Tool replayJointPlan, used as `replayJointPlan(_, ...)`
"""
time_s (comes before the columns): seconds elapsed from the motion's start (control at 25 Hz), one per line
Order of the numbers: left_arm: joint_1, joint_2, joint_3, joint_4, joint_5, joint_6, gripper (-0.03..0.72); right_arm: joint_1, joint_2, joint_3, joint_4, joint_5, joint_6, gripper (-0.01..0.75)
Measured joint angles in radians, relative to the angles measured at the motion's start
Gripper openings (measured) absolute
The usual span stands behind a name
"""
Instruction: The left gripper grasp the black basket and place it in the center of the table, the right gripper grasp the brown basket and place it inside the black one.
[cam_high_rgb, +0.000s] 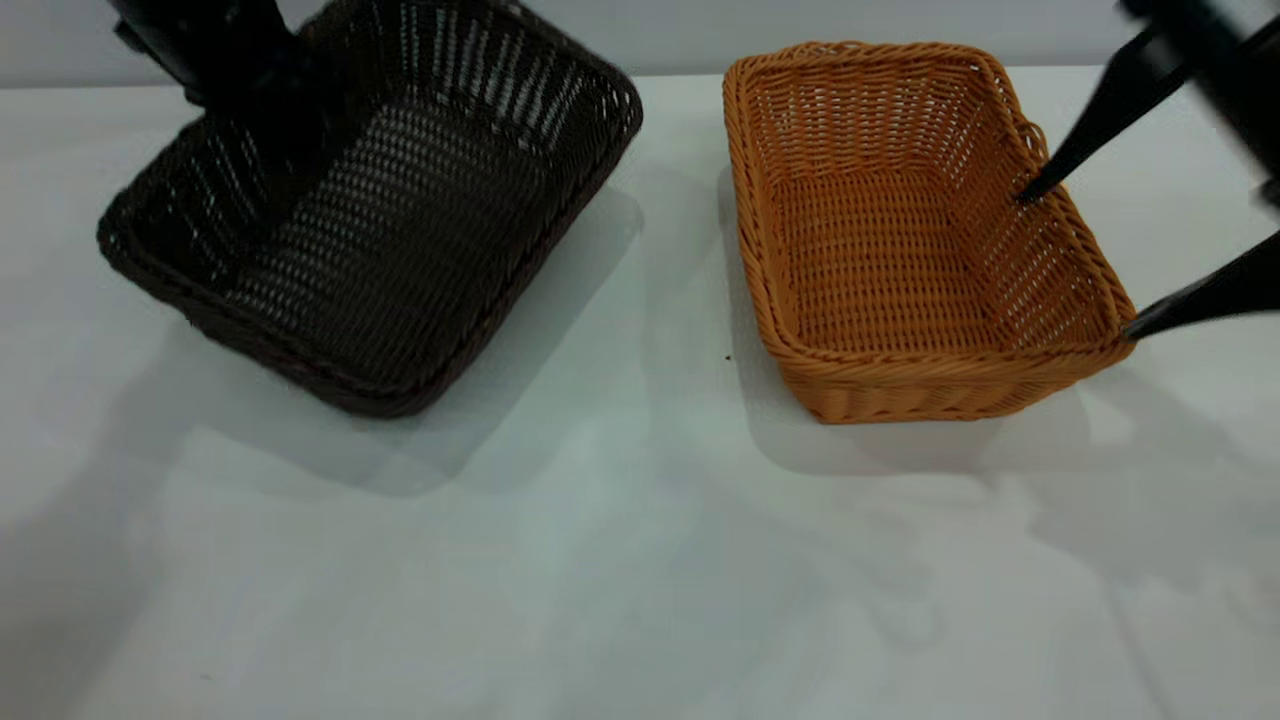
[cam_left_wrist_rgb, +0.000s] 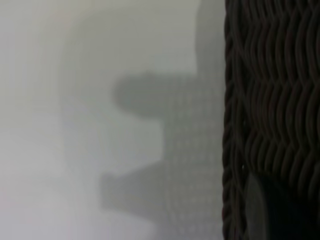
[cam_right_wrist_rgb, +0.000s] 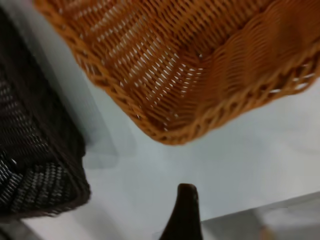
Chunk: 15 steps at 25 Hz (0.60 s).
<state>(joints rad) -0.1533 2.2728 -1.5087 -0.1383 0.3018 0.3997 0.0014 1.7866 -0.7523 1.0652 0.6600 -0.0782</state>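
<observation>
Tabletop (cam_high_rgb: 620, 560): plain white and smooth, spanning almost the whole exterior view; soft grey shadows of the arms and baskets lie across it, and one tiny dark speck sits between the two baskets.
Room: a pale grey wall runs behind the tabletop's far edge.
Black basket (cam_high_rgb: 370, 215): on the left side of the tabletop, turned at an angle, its far-left end seemingly raised so that it tilts toward the camera; the shadow spread beneath it suggests this, though the lift is hard to judge.
Left gripper (cam_high_rgb: 215, 45): a bulky dark shape at the black basket's far-left rim, merging with the weave; its fingers are closed on the rim.
Left wrist view: the basket's braided rim and wall fill one side, with a dark rounded fingertip against the weave.
Brown basket (cam_high_rgb: 900, 240): sitting flat on the right side of the tabletop, apart from the black one, empty.
Right gripper (cam_high_rgb: 1075, 260): fingers (cam_high_rgb: 1110, 110) spread wide and holding nothing; one tip is above the basket's right rim, the other is outside by the near-right corner.
</observation>
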Motion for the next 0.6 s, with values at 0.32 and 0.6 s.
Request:
replayJointPlan(0.32, 0.0, -0.008, 0.0, 0.002, -0.029, 0.025, 0.083, 0.001, 0.251, -0.01, 0.34, -0.038, -0.078, 0.594)
replayJointPlan(0.6, 0.001, -0.008, 0.0, 0.009, -0.057, 0.051, 0.083, 0.052, 0.386, -0.014, 0.571, -0.046, -0.201, 0.579)
